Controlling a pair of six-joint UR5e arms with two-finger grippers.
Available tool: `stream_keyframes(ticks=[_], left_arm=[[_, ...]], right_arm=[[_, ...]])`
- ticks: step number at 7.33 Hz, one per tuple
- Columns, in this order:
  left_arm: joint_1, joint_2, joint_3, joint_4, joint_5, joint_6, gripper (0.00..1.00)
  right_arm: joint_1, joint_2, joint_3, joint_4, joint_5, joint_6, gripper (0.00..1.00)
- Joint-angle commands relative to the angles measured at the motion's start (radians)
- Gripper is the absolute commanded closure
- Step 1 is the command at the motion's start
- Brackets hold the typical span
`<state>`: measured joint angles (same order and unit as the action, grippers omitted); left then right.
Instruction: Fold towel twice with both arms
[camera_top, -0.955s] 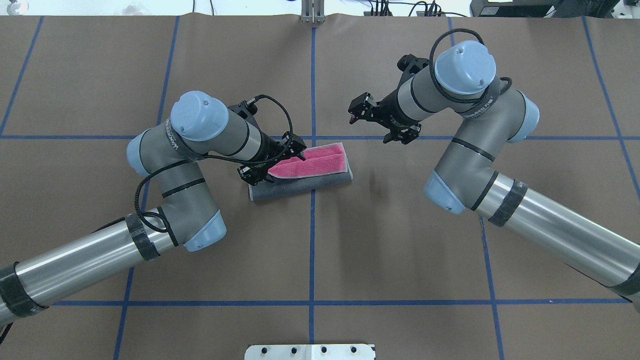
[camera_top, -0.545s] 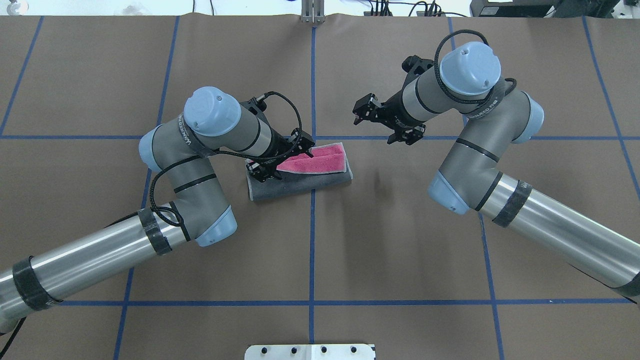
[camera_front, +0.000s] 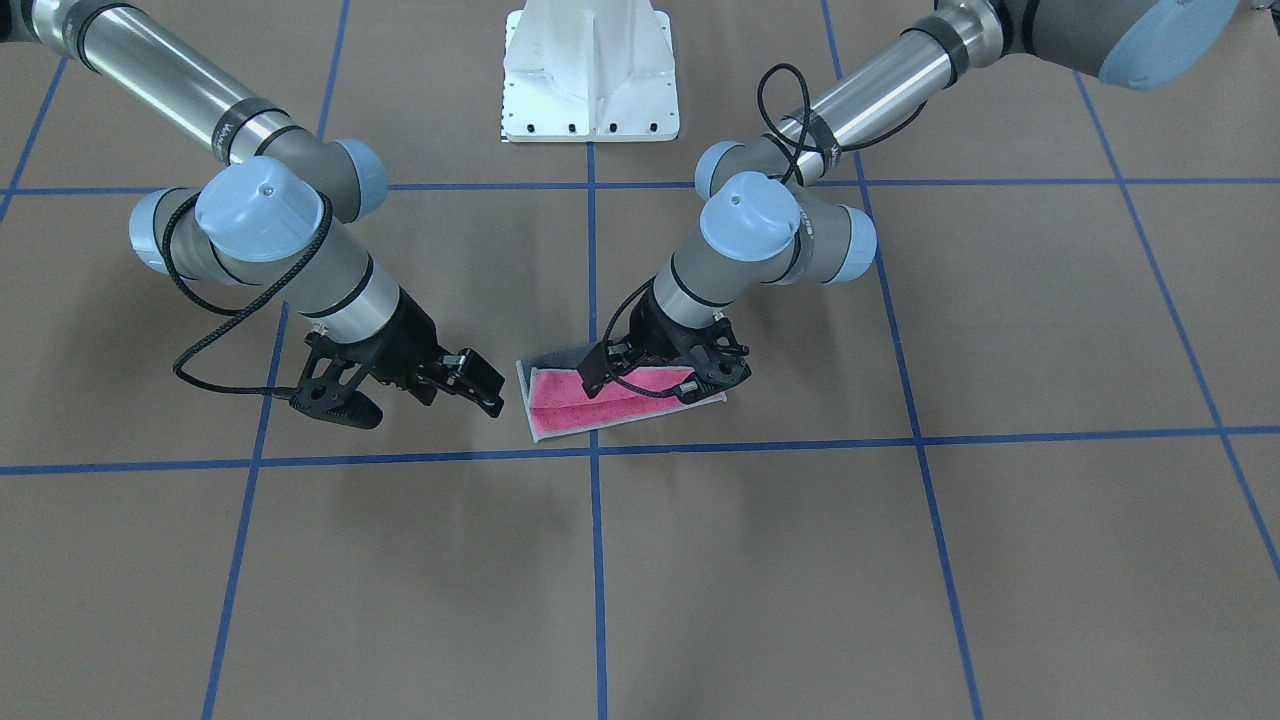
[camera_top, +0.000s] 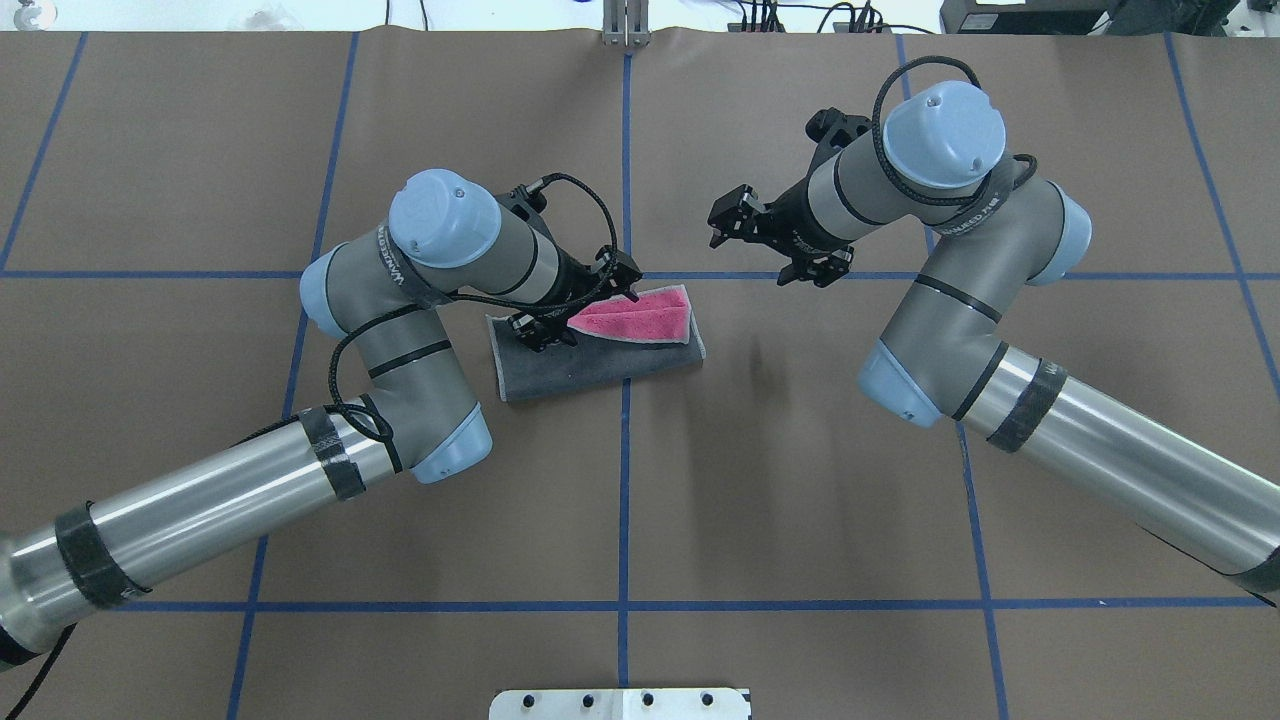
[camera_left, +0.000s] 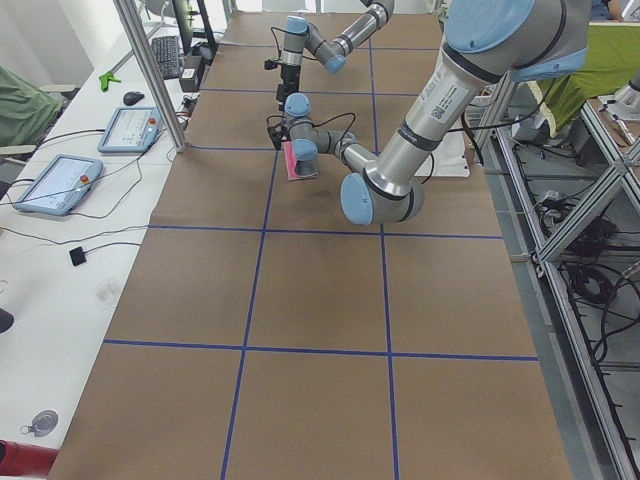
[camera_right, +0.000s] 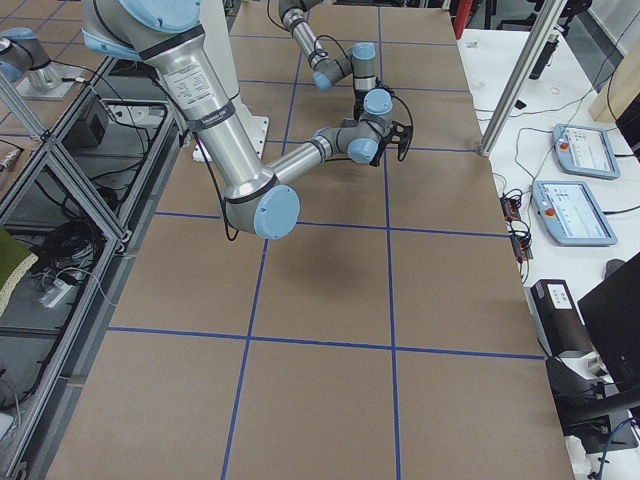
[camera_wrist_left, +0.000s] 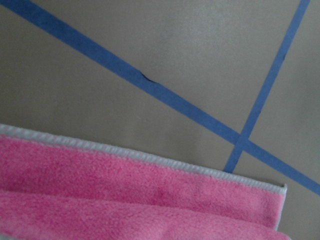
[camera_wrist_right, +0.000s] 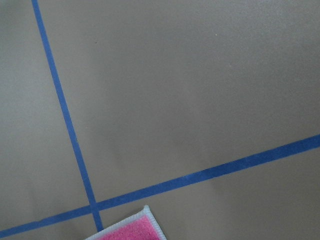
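Observation:
The towel (camera_top: 600, 368) lies folded at the table's middle, dark grey along the near side and pink (camera_top: 645, 318) along the far side. My left gripper (camera_top: 580, 315) is open over the pink layer's left end. It shows open in the front-facing view (camera_front: 660, 382). The left wrist view shows the pink face and its pale edge (camera_wrist_left: 150, 185). My right gripper (camera_top: 752, 258) is open and empty above the table, a little right of the towel and apart from it. The right wrist view shows one towel corner (camera_wrist_right: 135, 231).
The white pedestal base (camera_front: 590, 70) stands at the robot's side of the table. Blue tape lines (camera_top: 625, 500) cross the brown table cover. Tablets (camera_left: 130, 128) lie on a side bench beyond the far table edge.
My left gripper has moved right over the towel. The visible pink strip has grown shorter and more dark grey shows at the left. The right arm has shifted slightly right.

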<state>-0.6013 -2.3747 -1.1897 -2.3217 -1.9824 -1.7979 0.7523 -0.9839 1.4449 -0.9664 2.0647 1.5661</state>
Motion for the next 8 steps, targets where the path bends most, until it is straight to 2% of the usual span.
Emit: stream_keyframes(ticks=[1, 5, 8], left_arm=[[0.0, -0.021, 0.035, -0.019, 0.008, 0.0, 0.0], [-0.002, -0.031, 0.041, -0.021, 0.011, 0.0, 0.0], [-0.003, -0.096, 0.116, -0.042, 0.042, -0.002, 0.0]], right_arm=[[0.001, -0.001, 0.0, 0.0, 0.0, -0.003, 0.01], [0.002, -0.007, 0.003, 0.0, 0.002, -0.003, 0.01], [0.016, -0.019, 0.008, 0.001, 0.032, -0.011, 0.01]])
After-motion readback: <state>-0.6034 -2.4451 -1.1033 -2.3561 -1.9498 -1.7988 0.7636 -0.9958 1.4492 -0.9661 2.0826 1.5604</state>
